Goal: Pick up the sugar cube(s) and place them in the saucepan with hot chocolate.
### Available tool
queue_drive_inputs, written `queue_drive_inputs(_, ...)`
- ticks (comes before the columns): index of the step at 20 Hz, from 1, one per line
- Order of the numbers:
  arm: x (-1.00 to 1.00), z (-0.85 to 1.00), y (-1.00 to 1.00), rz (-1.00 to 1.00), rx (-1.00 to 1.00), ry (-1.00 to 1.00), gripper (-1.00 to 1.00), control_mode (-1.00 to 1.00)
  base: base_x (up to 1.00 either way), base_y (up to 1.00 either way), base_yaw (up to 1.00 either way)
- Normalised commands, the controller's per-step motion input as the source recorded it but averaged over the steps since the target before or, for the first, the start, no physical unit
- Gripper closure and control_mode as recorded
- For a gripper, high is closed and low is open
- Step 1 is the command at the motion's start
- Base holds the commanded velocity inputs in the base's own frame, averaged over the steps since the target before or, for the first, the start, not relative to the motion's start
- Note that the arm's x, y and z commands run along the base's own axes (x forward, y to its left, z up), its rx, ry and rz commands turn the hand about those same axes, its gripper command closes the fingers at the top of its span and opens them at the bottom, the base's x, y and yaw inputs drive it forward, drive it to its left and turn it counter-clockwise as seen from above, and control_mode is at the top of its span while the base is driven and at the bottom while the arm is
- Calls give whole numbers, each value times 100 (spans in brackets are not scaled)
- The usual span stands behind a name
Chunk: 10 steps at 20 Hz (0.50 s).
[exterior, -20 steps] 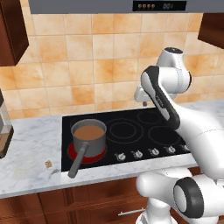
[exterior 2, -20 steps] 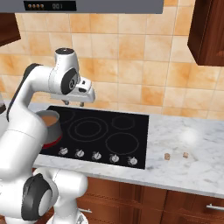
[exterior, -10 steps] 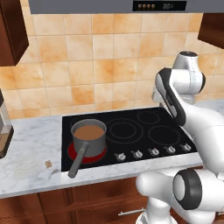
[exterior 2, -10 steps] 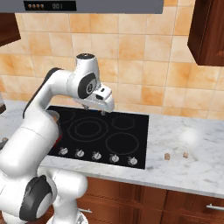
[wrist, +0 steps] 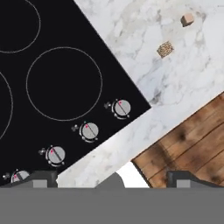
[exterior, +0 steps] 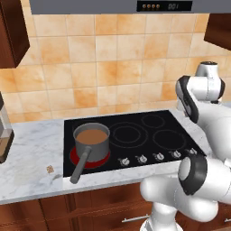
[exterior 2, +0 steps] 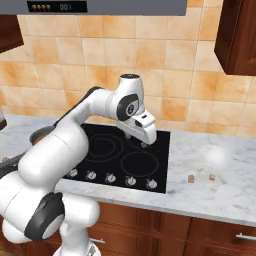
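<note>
Your sugar cube [wrist: 165, 49], speckled tan, lies on the marble counter [wrist: 144, 35] at about two o'clock in the hand view, just off the cooktop [wrist: 52, 83] corner; a smaller pinkish cube [wrist: 187, 19] sits near it, apart. In the right base view both lie right of the cooktop. The saucepan with hot chocolate [exterior: 91, 140] stands on the glowing front-left burner [exterior: 76, 158], handle toward seven o'clock. Your gripper [exterior 2: 142, 142] hangs above the cooktop's right side, fingers apart, holding nothing.

Speckled tan sugar cube [wrist: 165, 49] flat on marble; saucepan [exterior: 91, 140] upright on possibly lit burner.
</note>
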Motion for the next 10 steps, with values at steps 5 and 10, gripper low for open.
queue_drive_inputs(5, 3, -11, -78, -14, 10, 4, -100, -100, 0, 0, 0)
queue_drive_inputs(10, 0, -30, -61, -13, 3, 6, -100, -100, 0, 0, 0)
